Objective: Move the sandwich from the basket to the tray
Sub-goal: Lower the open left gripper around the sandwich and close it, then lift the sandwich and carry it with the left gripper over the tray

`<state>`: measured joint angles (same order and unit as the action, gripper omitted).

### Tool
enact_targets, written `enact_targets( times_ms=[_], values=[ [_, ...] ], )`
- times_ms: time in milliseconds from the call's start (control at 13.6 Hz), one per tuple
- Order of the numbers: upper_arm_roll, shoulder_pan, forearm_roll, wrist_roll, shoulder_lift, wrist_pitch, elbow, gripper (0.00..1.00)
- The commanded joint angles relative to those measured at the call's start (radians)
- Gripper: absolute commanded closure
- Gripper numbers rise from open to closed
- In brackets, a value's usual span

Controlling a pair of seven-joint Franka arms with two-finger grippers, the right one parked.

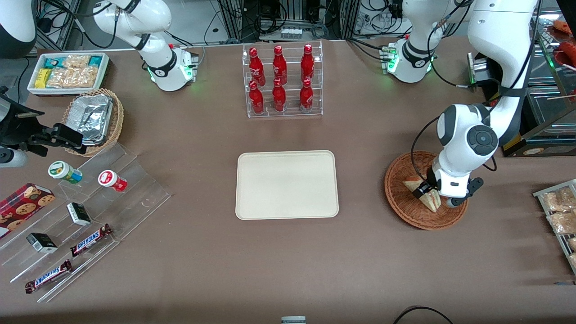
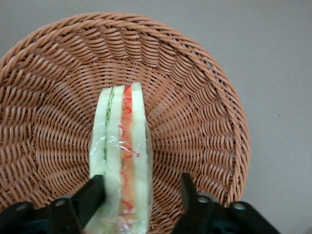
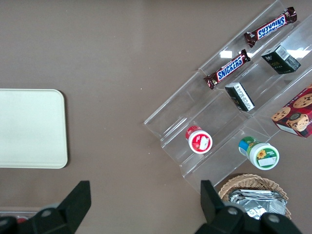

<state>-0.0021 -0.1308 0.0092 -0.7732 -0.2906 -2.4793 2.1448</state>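
The sandwich (image 2: 122,161) stands on edge inside the reddish-brown wicker basket (image 2: 44,97), its red and green filling facing up. My left gripper (image 2: 141,195) is above the basket and is open, with a finger on either side of the wedge. One finger (image 2: 92,195) touches the bread. The other finger (image 2: 187,192) stands a little apart from it. In the front view the gripper (image 1: 429,192) covers part of the sandwich (image 1: 411,185) in the basket (image 1: 398,202). The cream tray (image 1: 286,184) lies bare in the middle of the table, toward the parked arm from the basket.
A clear rack of red bottles (image 1: 282,81) stands farther from the camera than the tray. A stepped acrylic shelf (image 1: 85,216) with snacks, a tan basket of foil containers (image 1: 94,119) and a white snack bin (image 1: 67,72) lie toward the parked arm's end. Packets (image 1: 558,211) sit beside the basket at the table's edge.
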Motion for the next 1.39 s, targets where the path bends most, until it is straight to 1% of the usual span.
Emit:
enact_targets(
  times_ms=[0,73,147,440,514,807,954,1101,1174,1321],
  values=[
    [0.008,-0.013,0.015,-0.021,-0.005,-0.012,0.0,0.82],
    [0.008,-0.015,0.015,-0.02,-0.005,-0.012,0.0,0.89],
    [0.008,-0.015,0.017,-0.018,-0.002,-0.01,0.0,0.99],
    [0.01,-0.013,0.017,-0.006,0.022,0.023,-0.009,1.0],
    [0.01,-0.013,0.018,0.0,0.031,0.07,-0.034,1.0],
    [0.004,-0.021,0.031,0.028,0.089,0.372,-0.178,1.0],
    [0.004,-0.061,0.037,0.07,0.12,0.511,-0.247,1.0],
    [0.001,-0.14,0.035,0.087,0.111,0.646,-0.345,1.0],
    [0.001,-0.191,0.035,0.072,0.097,0.684,-0.388,1.0],
    [-0.002,-0.281,0.017,0.066,0.09,0.683,-0.422,1.0]
  ],
)
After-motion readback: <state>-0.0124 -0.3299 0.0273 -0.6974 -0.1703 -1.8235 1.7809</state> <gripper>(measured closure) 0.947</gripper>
